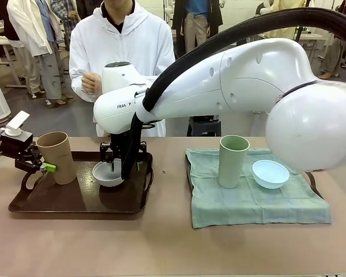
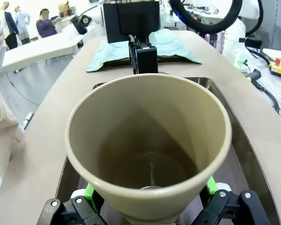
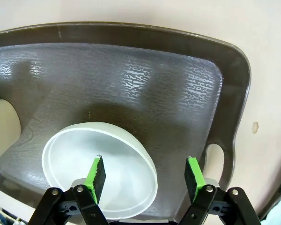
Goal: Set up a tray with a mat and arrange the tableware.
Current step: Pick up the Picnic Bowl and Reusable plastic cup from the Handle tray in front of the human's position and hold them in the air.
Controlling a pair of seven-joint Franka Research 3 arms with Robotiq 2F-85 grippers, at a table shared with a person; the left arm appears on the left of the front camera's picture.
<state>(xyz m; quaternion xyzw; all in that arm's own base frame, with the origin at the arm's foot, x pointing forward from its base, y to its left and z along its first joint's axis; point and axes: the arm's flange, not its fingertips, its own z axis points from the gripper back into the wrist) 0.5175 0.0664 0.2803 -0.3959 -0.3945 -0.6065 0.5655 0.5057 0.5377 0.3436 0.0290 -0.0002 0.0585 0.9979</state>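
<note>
Sitting in brown tray (image 1: 63, 199): tan tumbler (image 1: 56, 156), white bowl (image 1: 104, 176).

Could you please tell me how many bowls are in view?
2: the white bowl on the brown tray, the blue bowl on the green mat. I see no others.

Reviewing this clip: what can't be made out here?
- Left wrist view: the tan tumbler hides whether the left claw has its pads pressed against it.
- Front view: the green mat covers the tray beneath it; a handle peeks out.
- Right wrist view: the white bowl has its near rim hidden behind the right claw.
- Front view: the right arm covers part of the person.
</note>
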